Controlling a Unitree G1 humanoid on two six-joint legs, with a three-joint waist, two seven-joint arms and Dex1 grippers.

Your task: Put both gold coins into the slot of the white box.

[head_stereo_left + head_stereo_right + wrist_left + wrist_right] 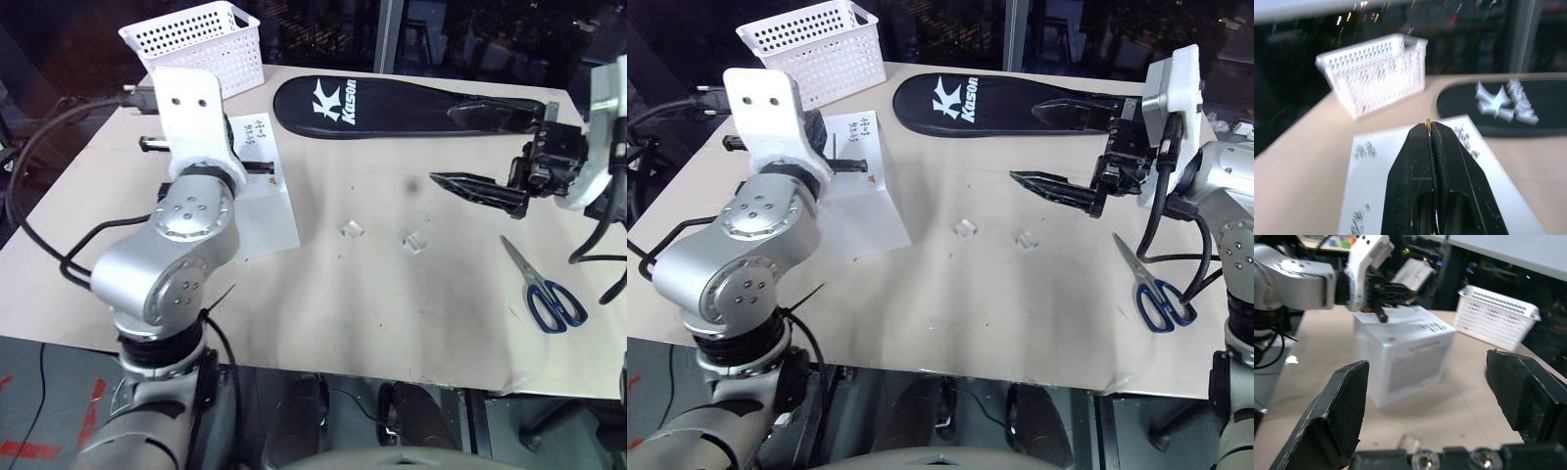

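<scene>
The left gripper [1429,128] is clenched on one gold coin [1428,125] — only its thin edge shows, pinched between the black fingertips. It is poised above the white box [1405,357], which stands on the surface [372,313] near the white perforated basket [201,44]. The slot itself cannot be made out clearly; a small gold mark [1392,339] sits on the handwritten top face. The second coin cannot be identified in any view.

The right gripper [1058,186] hangs over the right side of the surface, fingers spread wide and holding nothing, well apart from the box. Two small clear plastic cubes [353,230] lie between the box and the blue-handled scissors [544,289]; a black racket cover [392,103] lies at the far side.

Judgement: the step in hand is inserting the held coin. To do it well, the coin's edge should be lined up parallel with the slit and brought down squarely over it before the fingers release — a tilted coin would likely catch on the face and skid off. The right arm is best kept clear.
</scene>
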